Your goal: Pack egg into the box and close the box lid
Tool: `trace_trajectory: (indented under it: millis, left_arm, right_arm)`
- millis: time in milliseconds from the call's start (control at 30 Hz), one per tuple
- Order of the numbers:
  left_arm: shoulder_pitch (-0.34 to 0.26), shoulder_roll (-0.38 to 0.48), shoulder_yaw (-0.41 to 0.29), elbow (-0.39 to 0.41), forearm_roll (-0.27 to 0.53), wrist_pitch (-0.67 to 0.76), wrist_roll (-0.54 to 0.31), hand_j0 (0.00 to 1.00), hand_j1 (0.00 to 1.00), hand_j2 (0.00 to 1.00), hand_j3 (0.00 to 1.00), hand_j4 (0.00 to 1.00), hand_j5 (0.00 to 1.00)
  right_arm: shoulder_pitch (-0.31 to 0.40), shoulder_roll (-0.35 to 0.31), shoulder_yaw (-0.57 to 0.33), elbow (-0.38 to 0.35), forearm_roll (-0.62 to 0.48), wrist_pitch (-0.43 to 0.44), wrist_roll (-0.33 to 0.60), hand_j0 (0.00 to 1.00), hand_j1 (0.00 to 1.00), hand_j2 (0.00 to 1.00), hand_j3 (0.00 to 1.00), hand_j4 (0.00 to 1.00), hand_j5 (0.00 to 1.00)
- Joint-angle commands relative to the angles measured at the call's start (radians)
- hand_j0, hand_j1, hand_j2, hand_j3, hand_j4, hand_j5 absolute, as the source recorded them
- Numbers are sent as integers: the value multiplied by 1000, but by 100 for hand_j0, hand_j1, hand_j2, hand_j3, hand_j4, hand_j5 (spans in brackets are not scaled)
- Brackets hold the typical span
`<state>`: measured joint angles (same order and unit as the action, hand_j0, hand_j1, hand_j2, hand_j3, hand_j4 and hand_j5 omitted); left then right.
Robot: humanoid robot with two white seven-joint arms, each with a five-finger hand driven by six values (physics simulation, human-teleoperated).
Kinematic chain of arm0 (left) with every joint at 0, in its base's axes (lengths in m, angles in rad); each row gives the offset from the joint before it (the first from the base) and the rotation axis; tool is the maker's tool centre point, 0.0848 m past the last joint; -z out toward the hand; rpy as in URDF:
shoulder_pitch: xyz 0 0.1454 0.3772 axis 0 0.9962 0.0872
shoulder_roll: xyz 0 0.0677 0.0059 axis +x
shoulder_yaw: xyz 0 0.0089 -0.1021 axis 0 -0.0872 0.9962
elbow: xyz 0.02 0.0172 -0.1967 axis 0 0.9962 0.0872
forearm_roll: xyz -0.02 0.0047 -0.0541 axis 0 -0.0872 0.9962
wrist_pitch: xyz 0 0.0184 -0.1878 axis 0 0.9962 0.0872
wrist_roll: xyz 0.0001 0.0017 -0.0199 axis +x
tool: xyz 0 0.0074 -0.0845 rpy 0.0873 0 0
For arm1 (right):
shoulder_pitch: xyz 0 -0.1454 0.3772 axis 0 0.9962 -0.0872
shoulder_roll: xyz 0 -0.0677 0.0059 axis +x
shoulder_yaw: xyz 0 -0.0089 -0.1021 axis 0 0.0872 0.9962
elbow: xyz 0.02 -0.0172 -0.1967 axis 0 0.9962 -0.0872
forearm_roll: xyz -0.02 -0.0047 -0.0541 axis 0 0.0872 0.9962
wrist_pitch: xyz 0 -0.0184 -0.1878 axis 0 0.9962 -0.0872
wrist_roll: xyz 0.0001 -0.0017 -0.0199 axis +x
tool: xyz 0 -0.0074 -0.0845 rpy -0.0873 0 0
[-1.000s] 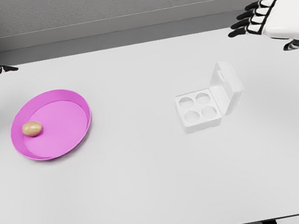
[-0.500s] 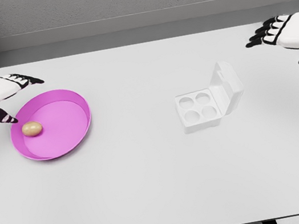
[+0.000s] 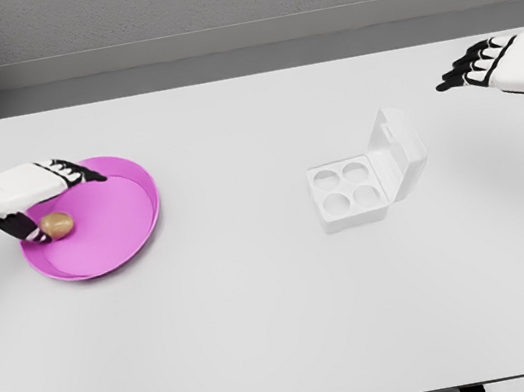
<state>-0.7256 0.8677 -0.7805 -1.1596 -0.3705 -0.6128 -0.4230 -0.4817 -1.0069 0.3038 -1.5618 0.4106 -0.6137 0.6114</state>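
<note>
Egg (image 3: 57,225) sits in the left part of the pink plate (image 3: 125,225), at mid-left of the frame, on the white table (image 3: 261,308). Left hand (image 3: 23,192) comes in from the left edge and hovers over the plate's upper-left rim, fingers (image 3: 75,172) spread and extended, thumb hanging down just left of the egg (contact with the egg can't be confirmed from this angle); it holds nothing. Box (image 3: 348,191) is right of centre, well apart from the plate: four round cups, all bare, lid (image 3: 399,154) hinged on its right side and standing tilted open. Right hand (image 3: 509,71) is at the upper right of the frame, above and right of the box, fingers loosely extended, holding nothing.
</note>
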Motion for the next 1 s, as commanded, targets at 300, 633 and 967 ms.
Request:
trace_trajectory:
  millis: [300, 633, 967]
  left_arm:
    - [0, 5, -36, -2, 2, 2, -28, 86, 86, 86, 86, 86, 86]
    - [0, 17, -36, 0, 2, 2, -31, 83, 83, 83, 83, 83, 83]
    - [5, 13, -37, 8, -4, 2, -63, 77, 77, 77, 77, 77, 77]
  right_arm:
    - [23, -4, 1, 0, -1, 3, 0, 100, 100, 100, 100, 100, 100]
    - [67, -3, 3, 17, 43, 3, 0, 100, 100, 100, 100, 100, 100]
    - [69, 4, 52, 22, 63, 3, 0, 100, 100, 100, 100, 100, 100]
